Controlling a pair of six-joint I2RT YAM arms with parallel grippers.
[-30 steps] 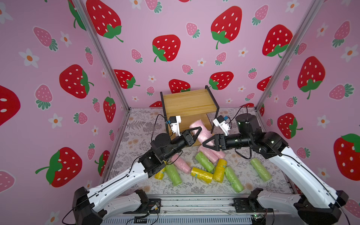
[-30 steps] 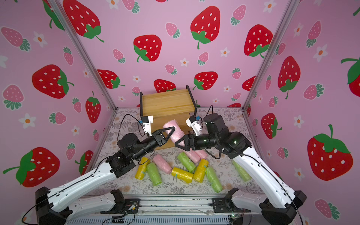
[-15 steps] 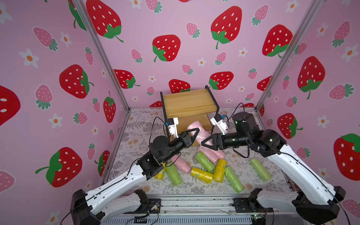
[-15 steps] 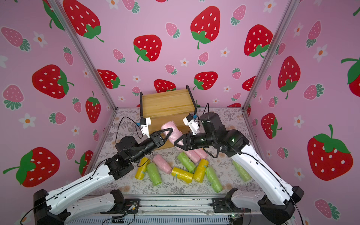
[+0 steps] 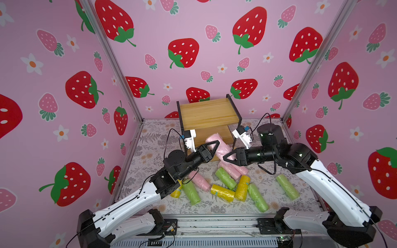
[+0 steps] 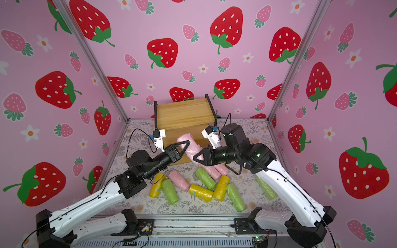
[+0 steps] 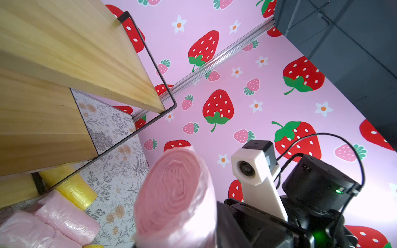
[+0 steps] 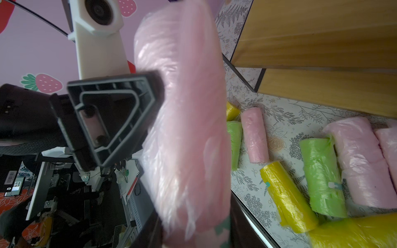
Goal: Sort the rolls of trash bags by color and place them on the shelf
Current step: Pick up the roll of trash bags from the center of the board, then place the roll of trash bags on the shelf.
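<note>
Hanging tilted just in front of the shelf [image 5: 207, 113], the pink roll [image 5: 223, 149] has its lower end pinched in the right gripper [image 5: 228, 157]. The left gripper [image 5: 214, 147] flanks its upper part, and I cannot tell whether it is gripping or loose. The other rolls [image 5: 223, 192] lie scattered on the flowered mat [image 5: 150, 137] below.

Bright, even light is falling from above and casting only soft shadows, the walls [image 5: 53, 85] are bowing toward the edges in both top views, and the pink roll [image 8: 184, 128] is blurring in the right wrist view.
</note>
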